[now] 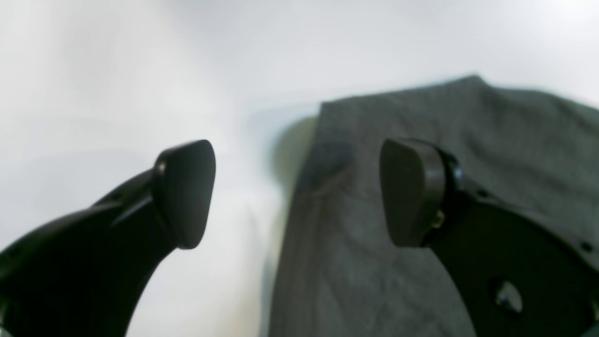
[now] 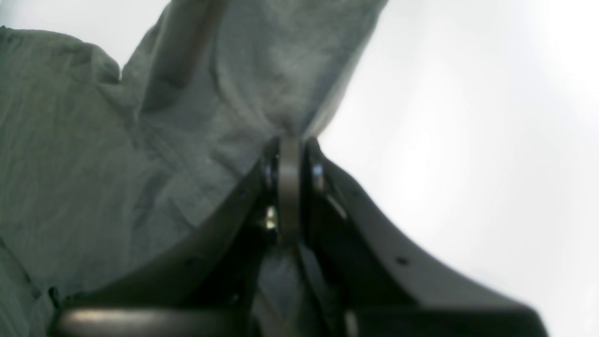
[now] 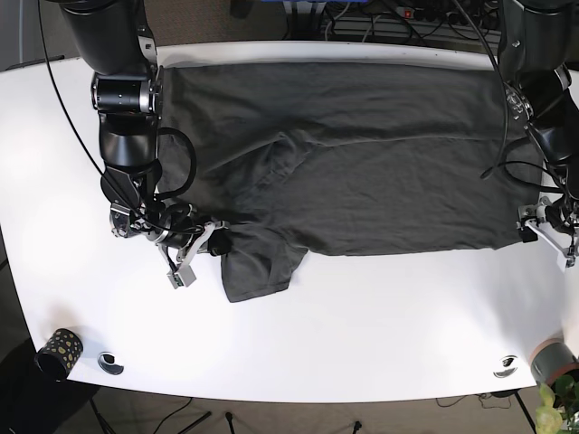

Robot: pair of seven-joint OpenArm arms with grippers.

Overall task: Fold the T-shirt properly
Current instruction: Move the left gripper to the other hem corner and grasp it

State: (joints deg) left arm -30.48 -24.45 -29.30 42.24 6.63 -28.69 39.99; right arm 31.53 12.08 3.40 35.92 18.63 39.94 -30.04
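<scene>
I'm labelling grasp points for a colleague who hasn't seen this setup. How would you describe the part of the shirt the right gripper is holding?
On the white table lies a dark grey T-shirt, spread wide. At its near edge, on the base view's left, one short sleeve sticks out toward the camera. The right gripper is shut on the cloth at that sleeve's side, while the left gripper is open at the opposite end.

Both arms: black cylindrical segments, black cables looped alongside. Left gripper (image 1: 299,192): matte black curved fingers, rounded paddle-shaped pads (image 1: 185,192), brass-coloured screw beside one pad, round hole in finger plate. Right gripper (image 2: 289,140): black fingers, silver screw heads, white bracket at wrist.
</scene>
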